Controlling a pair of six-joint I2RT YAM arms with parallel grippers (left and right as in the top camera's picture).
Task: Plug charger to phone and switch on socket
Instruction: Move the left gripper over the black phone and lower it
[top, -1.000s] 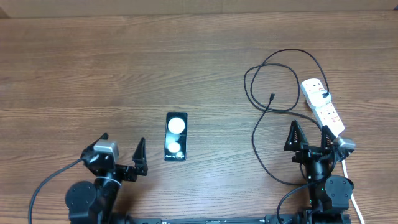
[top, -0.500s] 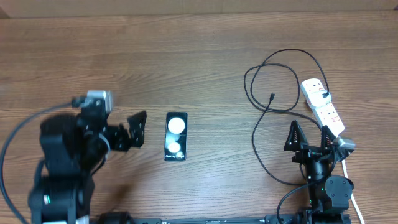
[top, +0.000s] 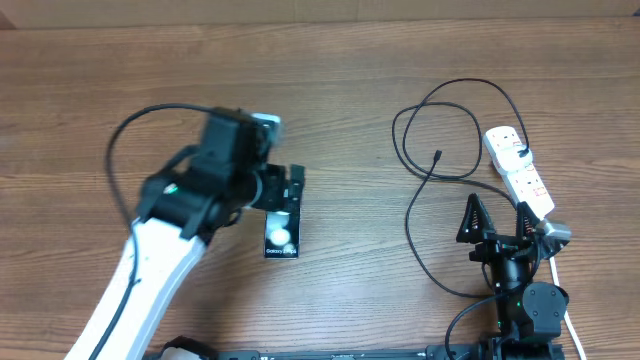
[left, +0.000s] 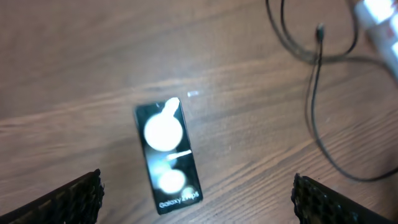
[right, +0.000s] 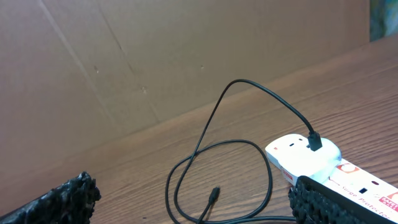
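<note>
The phone (top: 281, 240) lies flat on the wooden table, face up with two white circles. My left gripper (top: 288, 192) is open and hovers over the phone's far end. In the left wrist view the phone (left: 168, 155) lies between and ahead of the open fingers (left: 199, 208). The charger's black cable (top: 410, 215) loops at the right, and its connector tip (top: 437, 156) lies loose on the table. Its far end is plugged into the socket (top: 518, 168). My right gripper (top: 496, 222) is open and empty near the front edge, beside the socket (right: 308, 155) and short of the tip (right: 213, 194).
The socket's white cord (top: 568, 310) runs off the front right, past the right arm's base. A brown cardboard wall (right: 155, 56) stands behind the table. The left arm's black cable (top: 125, 140) arcs above the left half of the table.
My left arm has swung from the front left corner up and to the right, over the phone. The right arm, cable, phone and socket have not moved.
</note>
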